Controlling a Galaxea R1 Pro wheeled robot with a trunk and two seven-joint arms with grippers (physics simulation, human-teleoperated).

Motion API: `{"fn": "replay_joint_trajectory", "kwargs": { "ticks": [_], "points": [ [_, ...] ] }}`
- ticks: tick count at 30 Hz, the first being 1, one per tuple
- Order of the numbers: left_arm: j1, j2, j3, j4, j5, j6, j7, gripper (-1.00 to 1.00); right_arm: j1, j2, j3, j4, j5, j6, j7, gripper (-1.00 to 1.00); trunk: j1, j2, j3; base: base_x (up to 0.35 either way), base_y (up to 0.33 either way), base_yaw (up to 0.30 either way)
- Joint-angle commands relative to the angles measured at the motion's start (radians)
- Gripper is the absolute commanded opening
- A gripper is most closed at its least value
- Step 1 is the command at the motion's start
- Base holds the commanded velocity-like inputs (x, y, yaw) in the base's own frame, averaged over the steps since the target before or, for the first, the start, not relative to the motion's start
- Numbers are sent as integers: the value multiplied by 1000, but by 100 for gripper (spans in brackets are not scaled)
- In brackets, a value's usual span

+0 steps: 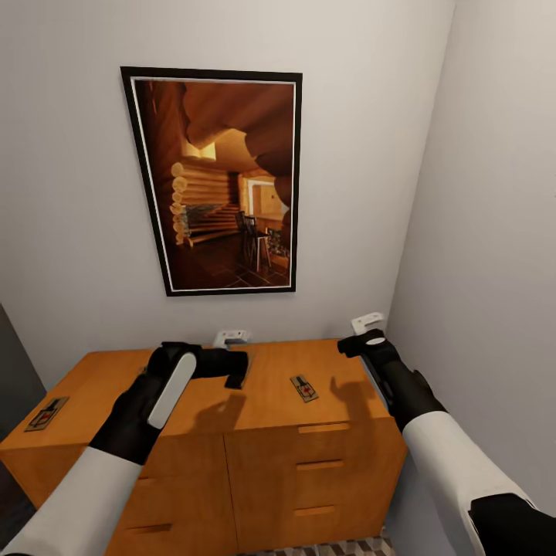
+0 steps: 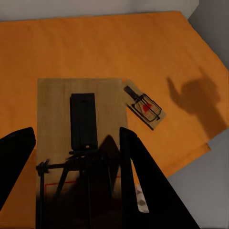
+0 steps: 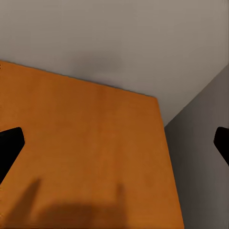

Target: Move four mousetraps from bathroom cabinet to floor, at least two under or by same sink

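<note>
— Looking at the cabinet (image 1: 232, 432), where are the mousetraps?
— One trap (image 2: 78, 143) is gripped in the left end effector (image 1: 232, 367), above the surface. Another trap (image 1: 303, 388) lies flat near the middle, and a third (image 1: 46, 413) near the cabinet's left end.
— And the right end effector (image 1: 363, 340)?
— Spread wide, holding nothing, over the cabinet's right back corner.

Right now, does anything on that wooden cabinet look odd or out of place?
Mousetraps lie loose on the cabinet top: one at its left end, one mid-right. A third sits between the left gripper's fingers.
</note>
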Motion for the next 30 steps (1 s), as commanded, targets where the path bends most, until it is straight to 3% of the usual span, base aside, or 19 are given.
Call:
{"fn": "replay_joint_trajectory", "kwargs": {
  "ticks": [1,7,15,17,19,21,23,30],
  "points": [
    [-1,-2,6,18,-6,1,-2,-100,-1,0,6,0,5,6,0,100,0,-1,-2,0,0,0],
    [-2,-48,27,50,-8,-9,53,-100,-1,0,11,1,4,6,0,100,0,-1,-2,0,0,0],
    [-2,-64,31,51,-3,-12,117,-100,-1,1,13,1,3,6,5,100,0,-1,-2,0,0,0],
    [-2,-65,31,51,-2,-12,119,-100,-1,1,17,1,3,9,37,100,0,-1,-2,0,0,0],
    [-2,-65,31,50,-2,-12,121,-100,-1,1,18,2,3,14,113,100,0,-1,-2,6,0,0],
    [-2,-65,31,50,-1,-12,121,-100,-1,-1,16,2,7,18,238,100,0,-1,-2,114,0,0],
    [-2,-65,31,50,-1,-12,122,-100,-1,-5,15,2,13,21,298,100,0,-1,-2,213,0,0],
    [-2,-66,31,49,0,-12,122,-100,-1,-8,14,2,47,23,355,100,0,-1,-2,104,0,0]
  ]
}}
